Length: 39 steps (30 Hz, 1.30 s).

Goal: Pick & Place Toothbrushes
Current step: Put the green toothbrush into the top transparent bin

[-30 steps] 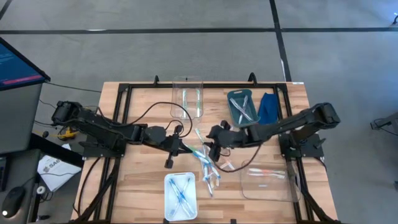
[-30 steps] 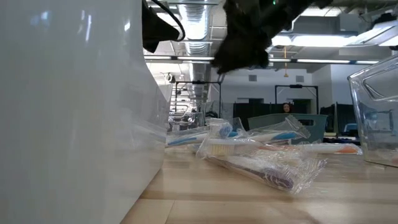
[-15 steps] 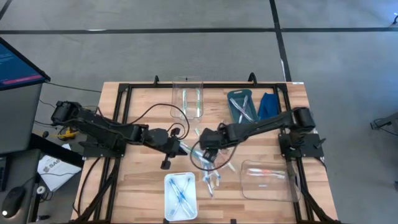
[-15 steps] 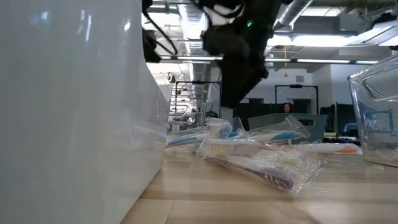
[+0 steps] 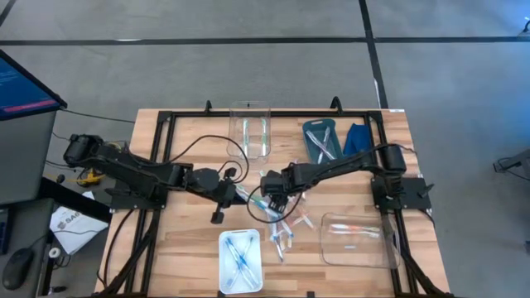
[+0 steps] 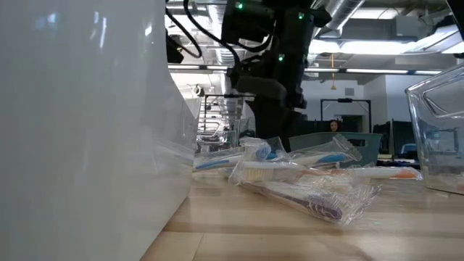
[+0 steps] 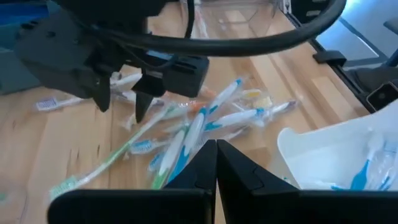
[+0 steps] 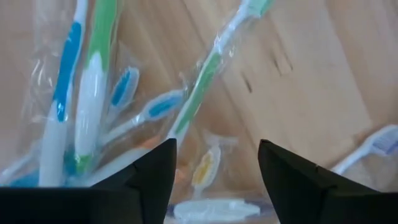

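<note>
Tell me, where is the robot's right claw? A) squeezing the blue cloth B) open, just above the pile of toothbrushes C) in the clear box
B: the right gripper hangs open over the loose pile of toothbrushes mid-table, nothing between its fingers.

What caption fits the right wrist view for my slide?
Right pincer, jaws open, poised over the wrapped toothbrushes heaped on the wooden table.
</note>
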Tool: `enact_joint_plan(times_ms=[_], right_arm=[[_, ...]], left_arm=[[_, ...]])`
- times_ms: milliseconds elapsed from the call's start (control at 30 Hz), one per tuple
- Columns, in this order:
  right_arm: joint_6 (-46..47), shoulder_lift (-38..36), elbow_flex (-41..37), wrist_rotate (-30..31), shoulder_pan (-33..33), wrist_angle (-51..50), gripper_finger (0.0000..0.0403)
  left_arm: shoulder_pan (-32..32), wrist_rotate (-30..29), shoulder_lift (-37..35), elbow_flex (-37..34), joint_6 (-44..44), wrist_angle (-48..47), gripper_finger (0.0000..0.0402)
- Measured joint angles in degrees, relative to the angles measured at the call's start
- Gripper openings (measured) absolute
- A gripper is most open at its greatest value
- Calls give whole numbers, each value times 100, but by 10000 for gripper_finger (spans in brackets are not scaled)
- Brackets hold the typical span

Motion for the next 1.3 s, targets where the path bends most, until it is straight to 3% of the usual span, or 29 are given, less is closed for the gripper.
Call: enact_joint_plan(times_ms=[733, 1300], right_arm=[[-105, 108, -9, 15, 165, 389, 197], [-61, 106, -544, -9, 163, 733, 174]], left_arm=[[-2, 3, 2, -1, 2, 25, 2], [-2, 6, 4, -1, 0, 36, 2]])
